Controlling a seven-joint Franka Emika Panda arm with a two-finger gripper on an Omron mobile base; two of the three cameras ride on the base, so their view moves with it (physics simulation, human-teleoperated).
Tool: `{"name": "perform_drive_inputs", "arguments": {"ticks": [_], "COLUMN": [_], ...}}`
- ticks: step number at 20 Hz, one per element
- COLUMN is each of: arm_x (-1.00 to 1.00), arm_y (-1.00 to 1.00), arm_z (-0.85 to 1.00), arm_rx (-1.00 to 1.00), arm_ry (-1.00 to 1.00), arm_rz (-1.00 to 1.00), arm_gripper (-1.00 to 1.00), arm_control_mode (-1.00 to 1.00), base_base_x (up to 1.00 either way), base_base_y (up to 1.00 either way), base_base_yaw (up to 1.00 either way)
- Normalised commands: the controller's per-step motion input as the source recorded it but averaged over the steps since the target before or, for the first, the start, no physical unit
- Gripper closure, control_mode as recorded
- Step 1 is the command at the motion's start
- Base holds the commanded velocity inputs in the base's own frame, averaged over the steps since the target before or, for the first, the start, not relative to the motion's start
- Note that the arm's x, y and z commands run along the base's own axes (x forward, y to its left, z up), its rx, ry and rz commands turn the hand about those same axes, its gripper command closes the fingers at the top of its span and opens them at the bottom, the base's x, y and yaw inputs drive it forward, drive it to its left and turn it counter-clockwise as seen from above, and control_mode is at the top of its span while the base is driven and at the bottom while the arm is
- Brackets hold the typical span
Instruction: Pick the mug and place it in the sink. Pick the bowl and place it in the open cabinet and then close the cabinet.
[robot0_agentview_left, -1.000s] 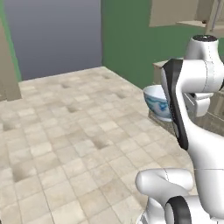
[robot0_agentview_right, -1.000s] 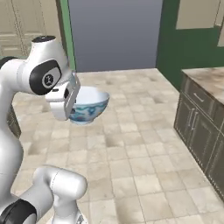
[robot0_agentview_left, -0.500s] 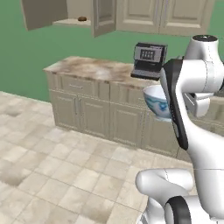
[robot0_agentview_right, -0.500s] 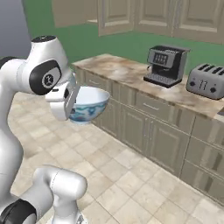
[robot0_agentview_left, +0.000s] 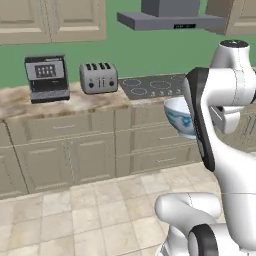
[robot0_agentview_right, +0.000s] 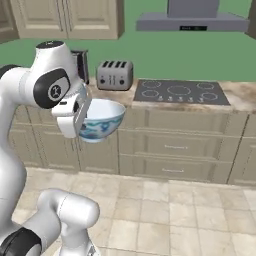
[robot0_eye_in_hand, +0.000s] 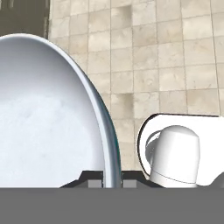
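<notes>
**Bowl held aloft in front of the stove counter**

Bowl (robot0_agentview_right: 101, 120) carried in mid-air, upright, white with blue markings on the outer wall, well above the tiled floor (robot0_agentview_right: 165, 210). Gripper (robot0_eye_in_hand: 112, 181) pinched on the bowl's rim, one dark fingertip on each side of the thin wall as seen from the hand camera, with the white inside of the bowl (robot0_eye_in_hand: 43, 122) to the left and floor tiles beyond. From the left base camera, bowl (robot0_agentview_left: 177, 116) half hidden behind the white arm; from the right base camera, hanging just beside the wrist.

Behind the bowl, a beige run of lower cupboards and drawers with a mottled stone counter (robot0_agentview_left: 75, 102). On that counter: a dark grey boxy appliance (robot0_agentview_left: 47, 78) at the left, a silver four-slot toaster (robot0_agentview_left: 99, 77) beside it, and a dark cooktop (robot0_agentview_right: 181, 92) with ring burners to the right. Grey range hood (robot0_agentview_right: 192, 20) above the cooktop against the green wall. Beige wall cabinets (robot0_agentview_right: 67, 17) shut, upper left.
</notes>
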Motion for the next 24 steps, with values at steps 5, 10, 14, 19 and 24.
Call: {"name": "perform_drive_inputs", "arguments": {"ticks": [5,10,14,19,24], "arm_x": [0.0,0.0,0.0,0.0,0.0], "arm_y": [0.0,0.0,0.0,0.0,0.0], "arm_z": [0.0,0.0,0.0,0.0,0.0], "arm_rx": [0.0,0.0,0.0,0.0,0.0], "arm_ry": [0.0,0.0,0.0,0.0,0.0], "arm_rz": [0.0,0.0,0.0,0.0,0.0], "arm_gripper": [1.0,1.0,1.0,1.0,1.0], "arm_control_mode": [1.0,1.0,1.0,1.0,1.0], "base_base_x": [0.0,0.0,-0.04,-0.22,-0.13], "base_base_y": [0.68,1.0,1.0,1.0,1.0], "base_base_yaw": [-0.63,-0.11,0.04,0.15,0.25]}}
